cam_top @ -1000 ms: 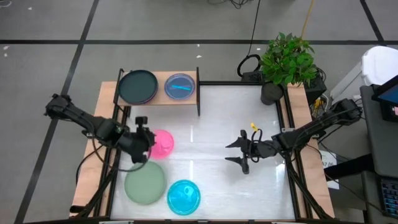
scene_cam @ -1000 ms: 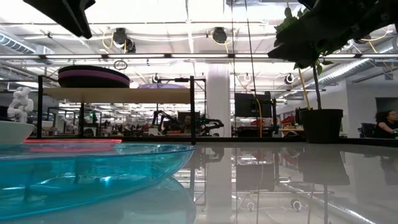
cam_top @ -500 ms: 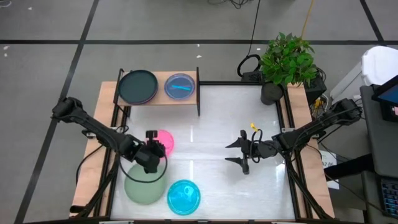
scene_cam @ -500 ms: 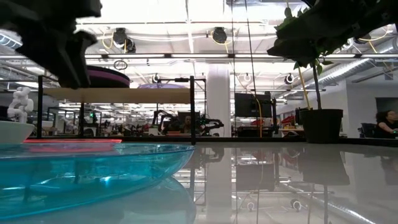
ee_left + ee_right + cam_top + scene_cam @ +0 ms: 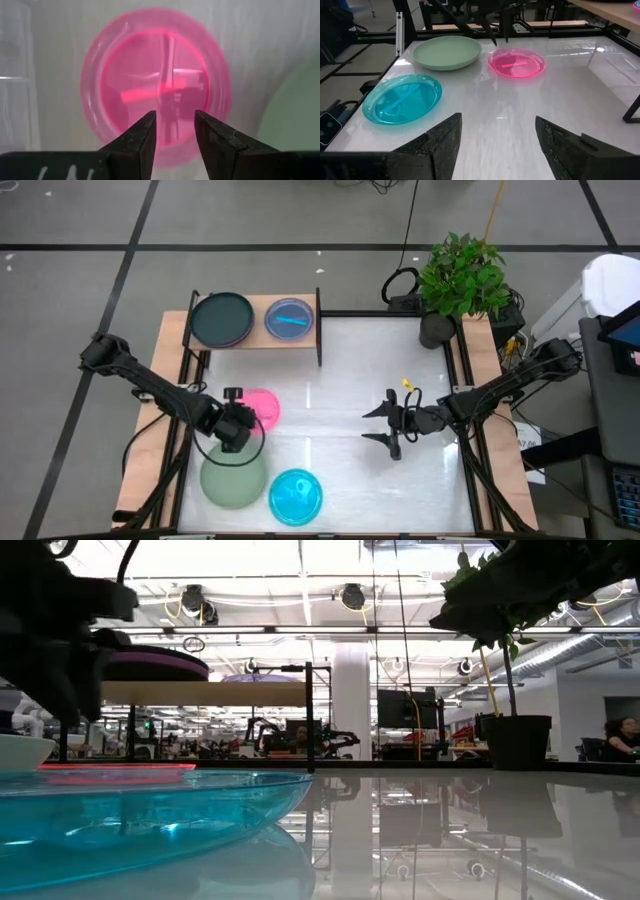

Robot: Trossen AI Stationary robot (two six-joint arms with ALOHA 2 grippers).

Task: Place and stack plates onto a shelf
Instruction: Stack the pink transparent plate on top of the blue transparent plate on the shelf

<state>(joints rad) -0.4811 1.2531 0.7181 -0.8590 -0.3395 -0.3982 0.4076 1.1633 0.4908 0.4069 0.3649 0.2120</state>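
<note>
My left gripper (image 5: 236,427) (image 5: 175,116) points down over the near-left part of a translucent pink plate (image 5: 263,408) (image 5: 156,82) that lies flat on the white table; its fingers are open with a narrow gap. A sage-green plate (image 5: 233,476) (image 5: 447,51) and a cyan plate (image 5: 296,495) (image 5: 402,98) lie nearer the front edge. On the light-wood shelf (image 5: 256,338) at the far left sit a black plate (image 5: 222,319) on a purple one, and a blue-purple plate (image 5: 290,318). My right gripper (image 5: 372,425) (image 5: 497,122) waits open, right of centre.
A potted plant (image 5: 460,278) stands at the table's far right corner. Cables lie near the right arm (image 5: 500,390). Bare white tabletop (image 5: 330,390) stretches between the two grippers. In the low view the cyan plate (image 5: 130,810) fills the foreground.
My left gripper has moved toward the table's near edge and slightly right, and has come down beside the pink plate. The plates have stayed where they were.
</note>
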